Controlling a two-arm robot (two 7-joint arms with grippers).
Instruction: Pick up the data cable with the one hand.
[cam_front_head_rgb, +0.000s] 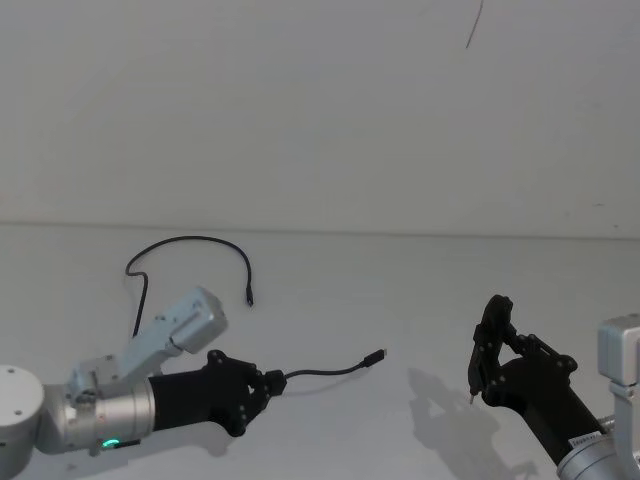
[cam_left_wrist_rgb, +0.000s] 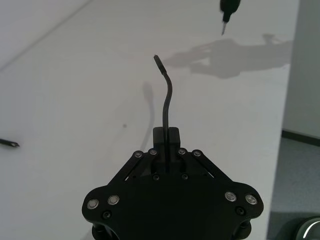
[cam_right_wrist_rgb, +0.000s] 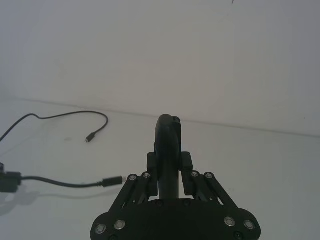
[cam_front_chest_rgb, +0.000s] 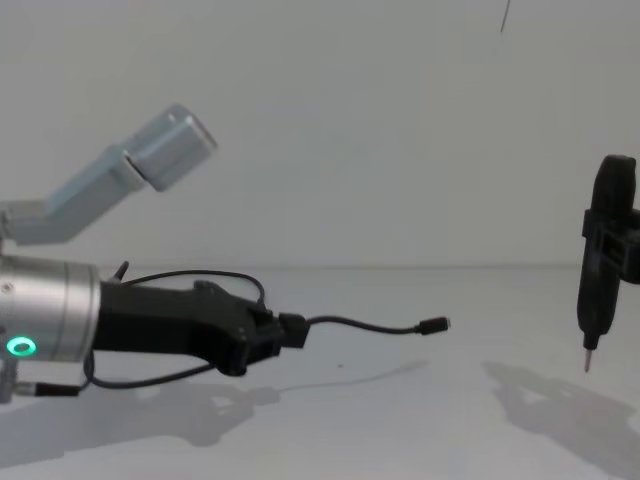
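Note:
My left gripper (cam_front_head_rgb: 276, 381), black with a silver wrist and a green ring light, is shut on the data cable (cam_front_head_rgb: 330, 372). From the jaws a short length of cable sticks out to its silver-tipped plug (cam_front_chest_rgb: 434, 325), which hangs just above the white table with its shadow below. The rest of the cable loops back behind the arm to its other plug (cam_front_head_rgb: 250, 298). In the left wrist view the cable (cam_left_wrist_rgb: 166, 97) rises out from between the closed fingers (cam_left_wrist_rgb: 173, 136). At the right, my right gripper (cam_front_head_rgb: 497, 345) is shut on a black pen-shaped tool (cam_front_chest_rgb: 596, 270) held point down.
The white table (cam_front_head_rgb: 420, 290) runs back to a plain white wall. The pen tool's tip (cam_front_chest_rgb: 588, 365) hovers above the table, well to the right of the cable's plug. A thin dark line (cam_front_head_rgb: 474, 25) marks the wall high up.

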